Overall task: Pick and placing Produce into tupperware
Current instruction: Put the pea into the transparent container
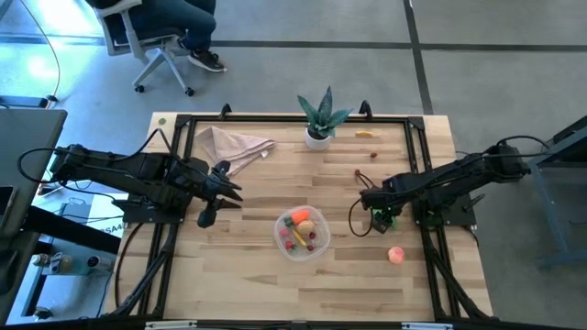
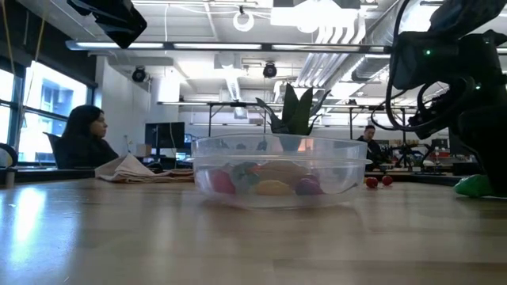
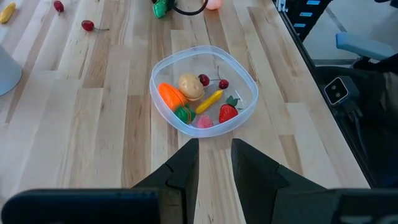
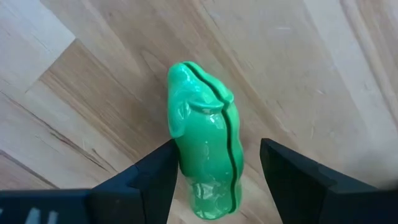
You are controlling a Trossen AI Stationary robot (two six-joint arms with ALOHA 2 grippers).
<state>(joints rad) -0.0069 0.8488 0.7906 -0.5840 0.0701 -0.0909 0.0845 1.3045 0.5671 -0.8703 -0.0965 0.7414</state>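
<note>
Green cucumber point(image 4: 206, 140) lies between spread right gripper point(image 4: 217, 171) fingers, right of tupperware point(image 1: 302, 233); left gripper point(image 3: 214, 168) mostly closed.

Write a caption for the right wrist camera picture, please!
Right gripper open around a green cucumber lying on the wooden table.

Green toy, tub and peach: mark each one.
green toy point(image 4: 205, 143), right wrist view, middle of its glossy body.
tub point(image 3: 245, 78), left wrist view, clear rim.
peach point(image 1: 396, 255), high view, its centre.

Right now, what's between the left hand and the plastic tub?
Nothing, just bare wood. The left wrist view shows the left hand facing the tub across empty table.
</note>
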